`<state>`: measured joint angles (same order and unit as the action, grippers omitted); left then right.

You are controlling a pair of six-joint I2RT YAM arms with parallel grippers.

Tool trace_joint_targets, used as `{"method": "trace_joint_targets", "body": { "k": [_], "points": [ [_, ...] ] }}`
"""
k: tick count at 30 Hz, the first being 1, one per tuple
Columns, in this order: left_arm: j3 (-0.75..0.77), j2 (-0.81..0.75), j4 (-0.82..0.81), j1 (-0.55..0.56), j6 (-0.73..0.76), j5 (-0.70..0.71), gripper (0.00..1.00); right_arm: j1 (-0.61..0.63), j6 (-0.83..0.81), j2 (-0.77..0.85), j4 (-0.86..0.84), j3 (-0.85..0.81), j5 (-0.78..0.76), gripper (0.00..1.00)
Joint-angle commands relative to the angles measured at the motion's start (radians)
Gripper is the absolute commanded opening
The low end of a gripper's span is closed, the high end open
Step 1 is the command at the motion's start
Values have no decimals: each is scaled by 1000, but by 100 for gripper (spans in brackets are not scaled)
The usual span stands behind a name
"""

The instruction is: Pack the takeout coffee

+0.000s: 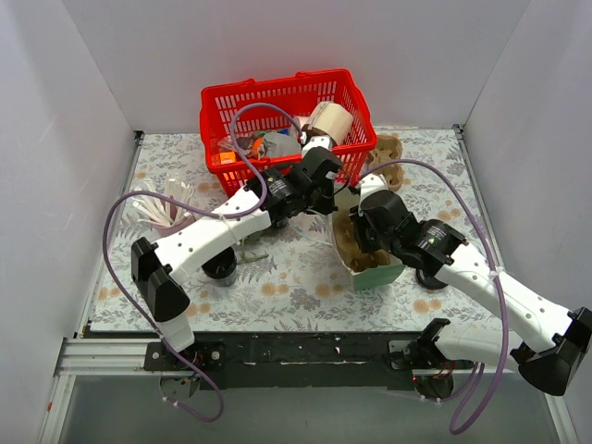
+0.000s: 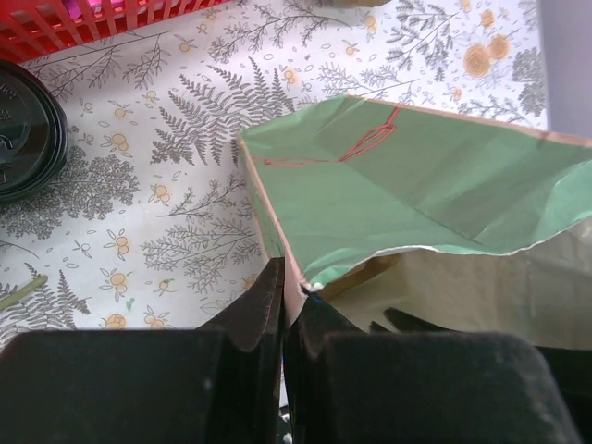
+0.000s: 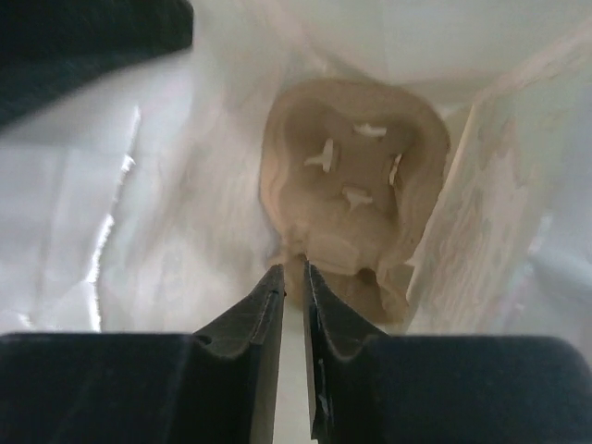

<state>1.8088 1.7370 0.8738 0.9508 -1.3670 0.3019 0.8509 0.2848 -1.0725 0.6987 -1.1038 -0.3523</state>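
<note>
Where it stood on the patterned tablecloth [image 1: 296, 277], right of centre, the green paper bag [image 2: 416, 185] was open at the top and held a pulp cup carrier [image 3: 356, 185] flat on its bottom. One of the carrier's 2 cup wells and part of the other were seen from above, pale against the bag's white lining.

Left gripper [image 2: 285, 277]: fingers pressed together on the far left corner of the bag's rim, with the paper edge pinched between them. The left arm reached across the table from the left side to that corner.

Right gripper [image 3: 294, 273]: lowered inside the bag, fingers drawn close with only a narrow slit between them and the tips at the carrier's near edge. Whether they pinched that edge could not be told.

Surroundings, moving outward:
- A red basket [image 1: 287, 120] stood at the far edge of the table behind the bag, with assorted items inside.
- A pale paper cup [image 1: 330, 120] with a brown band lay at the basket's right end.
- A 2nd pulp carrier [image 1: 387, 148] sat just beside the basket on the right.
- A stack of black lids [image 2: 28, 129] rested on the cloth left of the bag, near the basket's front wall.
- A clear plastic item [image 1: 162, 208] lay well apart at the left side.
</note>
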Motion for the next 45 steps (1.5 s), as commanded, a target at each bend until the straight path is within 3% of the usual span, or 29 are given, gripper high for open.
{"method": "trace_joint_targets", "body": {
  "k": [1,8,13,16,20,27,45],
  "points": [
    [-14,-88,-41,-17,-35,-9,0,-4,-24,-10,25,51,97,20],
    [-57,-77,-53,-47,-81,-40,0,-4,-136,60,21,131,217,20],
    [-130,-114,-162,-57,-129,-75,0,-7,-63,-9,103,95,165,18],
    [-183,-139,-217,-57,-133,-98,0,-30,-23,-93,171,32,173,8],
    [-192,-154,-214,-57,-158,-77,0,-72,1,-164,248,-40,194,2],
    [-178,-175,-245,-57,-150,-35,0,-90,13,-236,351,-41,181,1],
    [-180,-195,-320,-57,-138,-127,0,-196,-13,-475,384,-5,329,1]
  ]
}}
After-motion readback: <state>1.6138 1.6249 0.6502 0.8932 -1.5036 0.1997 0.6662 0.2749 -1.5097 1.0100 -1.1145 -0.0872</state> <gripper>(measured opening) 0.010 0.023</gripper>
